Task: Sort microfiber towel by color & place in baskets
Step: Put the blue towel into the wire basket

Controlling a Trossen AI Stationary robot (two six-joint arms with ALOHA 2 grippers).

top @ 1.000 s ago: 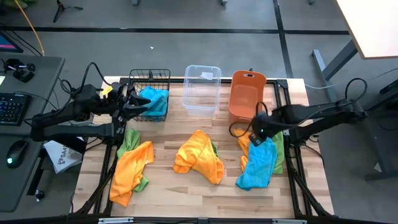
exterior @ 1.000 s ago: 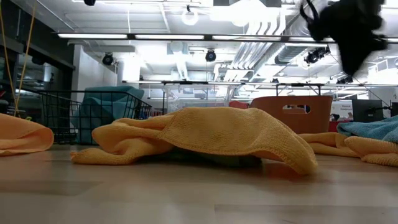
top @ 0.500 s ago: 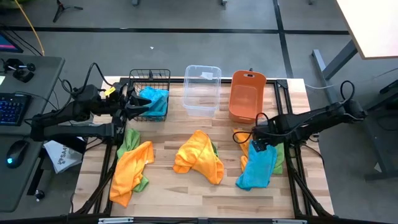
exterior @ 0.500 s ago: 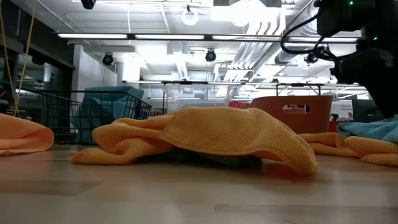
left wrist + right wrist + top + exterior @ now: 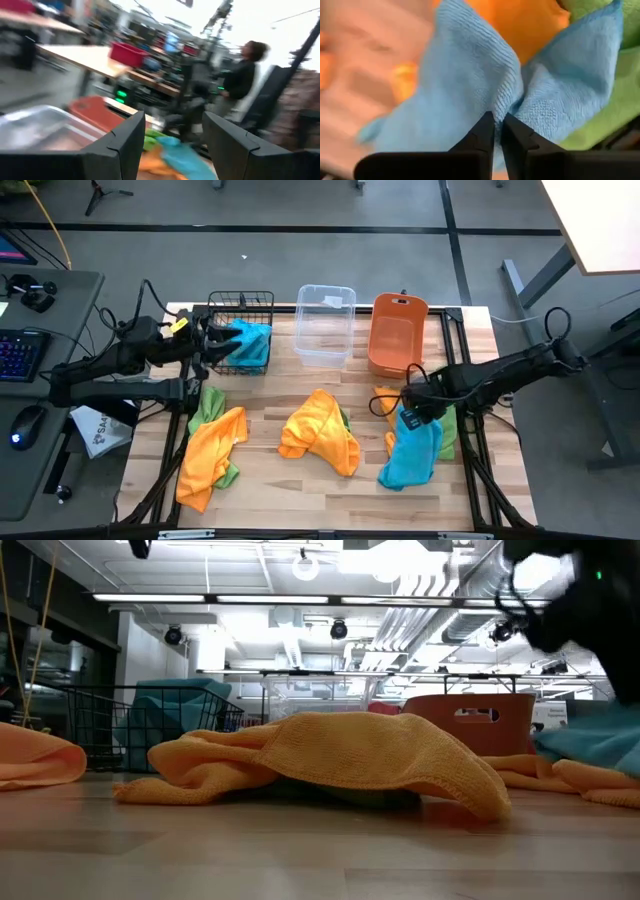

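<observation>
You have one turquoise towel (image 5: 250, 343) in the black wire basket (image 5: 241, 305) at the tabletop's far left corner; the clear tub (image 5: 325, 325) and orange bin (image 5: 396, 340) look empty. Your right gripper (image 5: 499, 131) is pinched shut on the blue towel (image 5: 410, 452) near the right edge. The left gripper (image 5: 205, 345) hangs spread open beside the wire basket. Orange towels (image 5: 320, 430) and green ones (image 5: 207, 408) remain unsorted. Little writing is readable
</observation>
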